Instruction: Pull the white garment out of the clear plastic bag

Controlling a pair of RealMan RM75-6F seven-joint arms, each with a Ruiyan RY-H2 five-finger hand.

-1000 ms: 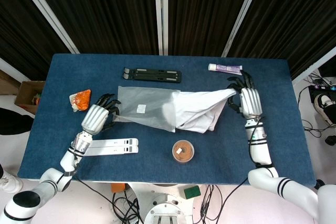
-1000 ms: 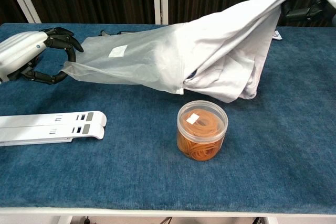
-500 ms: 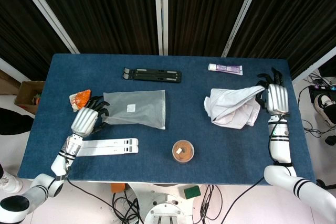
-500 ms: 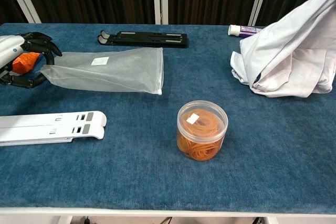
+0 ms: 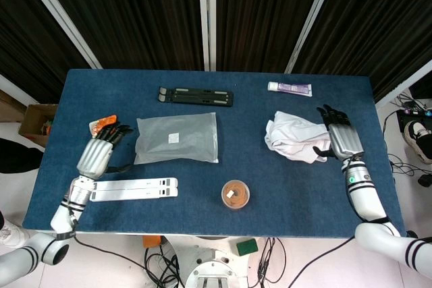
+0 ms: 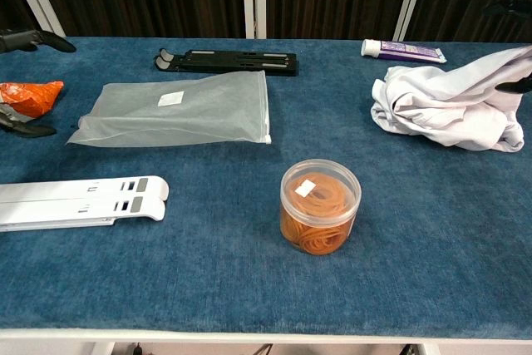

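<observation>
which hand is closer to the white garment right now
Right. The right hand sits at the white garment's right edge, fingers spread, while the left hand is across the table, left of the clear plastic bag.

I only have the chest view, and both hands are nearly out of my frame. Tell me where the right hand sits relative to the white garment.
Observer: In the head view the right hand is at the right edge of the white garment, fingers spread, gripping nothing.
Operator: Now give me the left hand.
Observer: The left hand is open, off to the left of the clear plastic bag, with bare table between them.
Operator: Check that it hasn't grabbed the orange packet.
Observer: The orange packet shows beside its fingers. The fingers are stretched out, not curled round it. I cannot tell whether they touch it.
</observation>
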